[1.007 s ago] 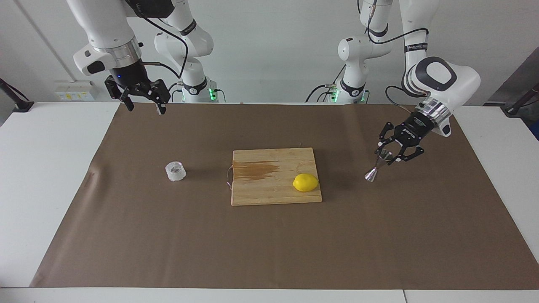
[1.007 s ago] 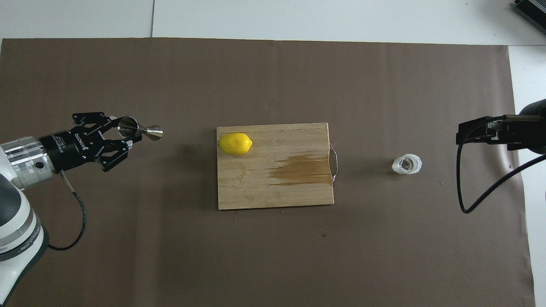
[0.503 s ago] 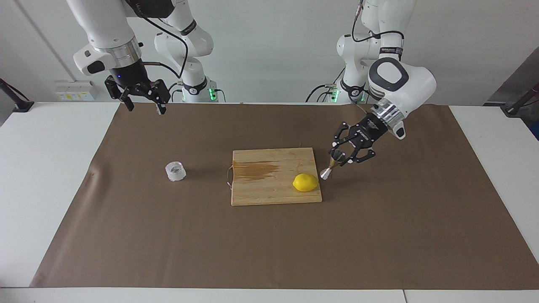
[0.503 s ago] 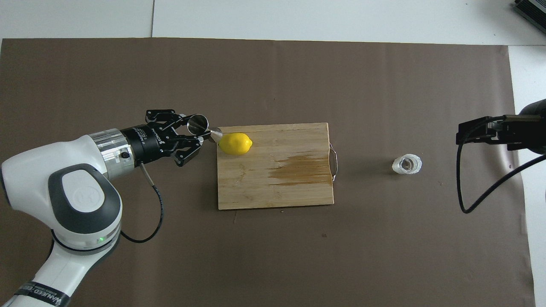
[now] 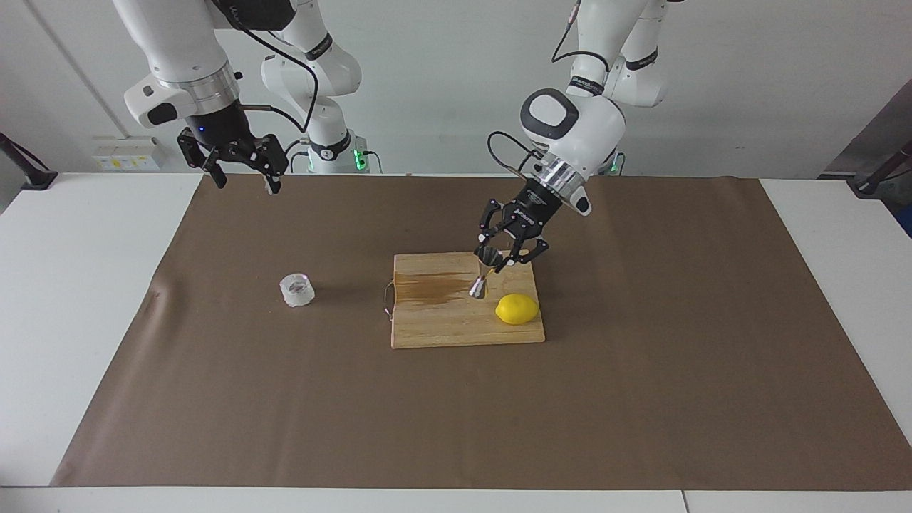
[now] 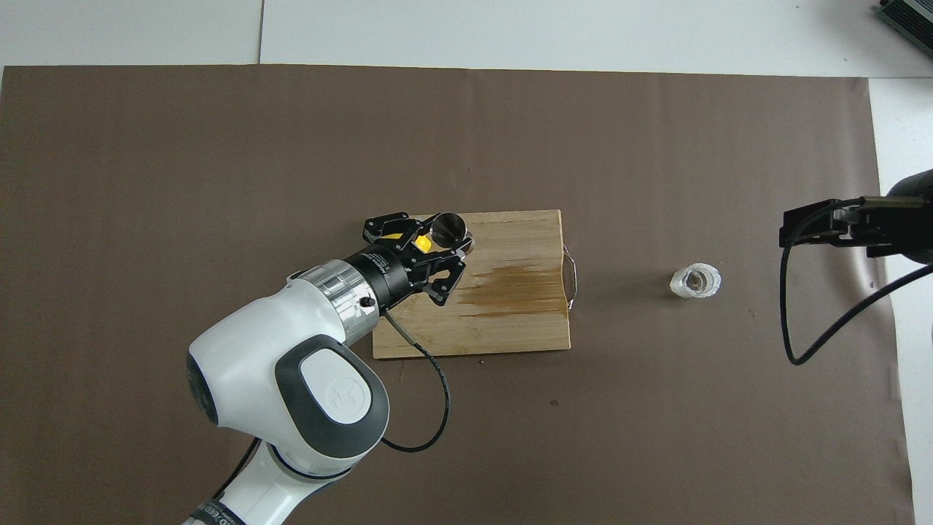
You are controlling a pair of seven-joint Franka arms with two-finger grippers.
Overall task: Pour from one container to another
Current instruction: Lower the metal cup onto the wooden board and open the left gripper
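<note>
You have a white table (image 5: 78,299) with a brown paper sheet (image 5: 641,399) spread over most of its top. On the sheet, about midway, lies a wooden cutting board (image 5: 442,328) with a wire handle toward the right arm's end. The clear faceted glass tumbler (image 5: 297,290) stands on the sheet beside that handle, well apart from the board.

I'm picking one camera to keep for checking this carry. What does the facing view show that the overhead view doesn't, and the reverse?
Facing view only: the whole lemon, and the jigger hanging tilted above the cutting board in the left end effector.
Overhead view only: the jigger's open mouth; the lemon is mostly covered.
Both: the left end effector shut on the jigger over the board, the glass tumbler on the brown mat, the right end effector waiting open.
</note>
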